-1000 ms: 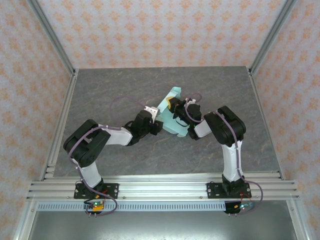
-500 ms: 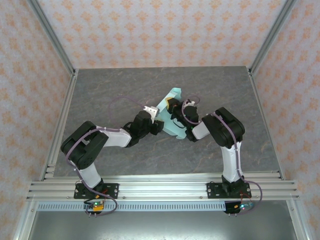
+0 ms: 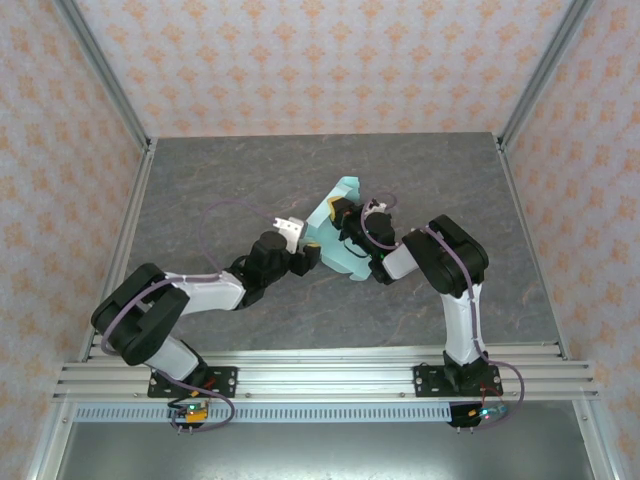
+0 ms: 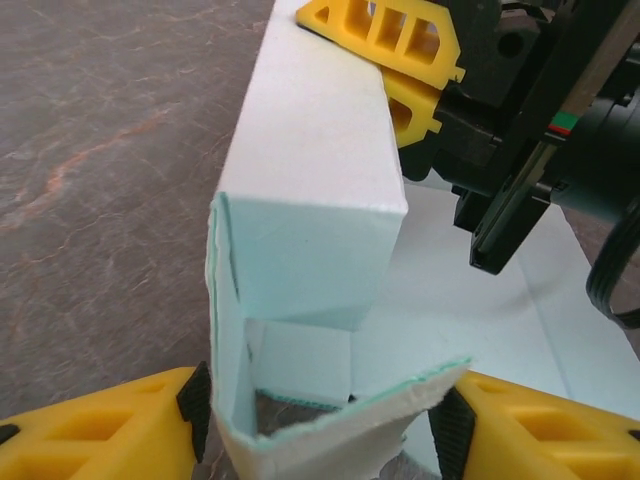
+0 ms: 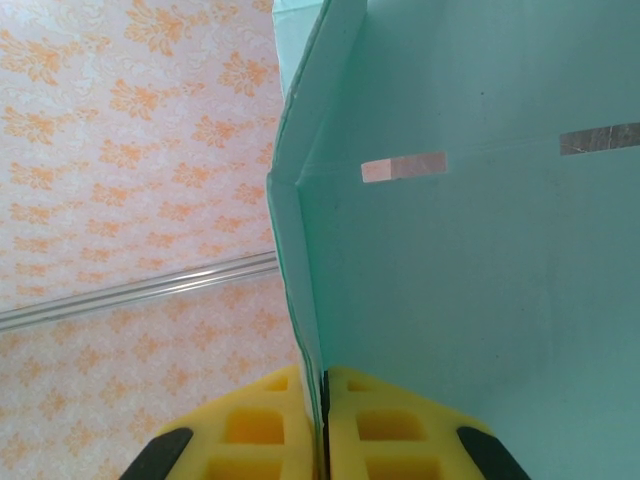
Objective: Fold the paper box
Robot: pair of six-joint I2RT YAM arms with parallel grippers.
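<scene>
The paper box point(image 3: 338, 255) is pale mint card, partly folded, lying mid-table between both arms. In the left wrist view the paper box point(image 4: 310, 160) shows one raised wall and an open end with a bowed lower flap. That end sits between the wide-spread yellow fingers point(image 4: 100, 430) of my left gripper point(image 4: 325, 430), whose pads stand right beside the card. My left gripper point(image 3: 312, 252) is at the box's near-left end. My right gripper point(image 3: 340, 212) is at its far side, and my right gripper point(image 5: 322, 420) is shut on the thin edge of a box wall point(image 5: 480, 250).
The grey stone-patterned table point(image 3: 200, 190) is ringed by patterned walls with metal posts point(image 3: 105, 75) at the back corners. An aluminium rail point(image 3: 320, 375) runs along the near edge by the arm bases. Purple cables loop over both arms.
My left gripper has opened wider and its arm has moved higher and further left. The box and my right gripper have shifted slightly to the left.
</scene>
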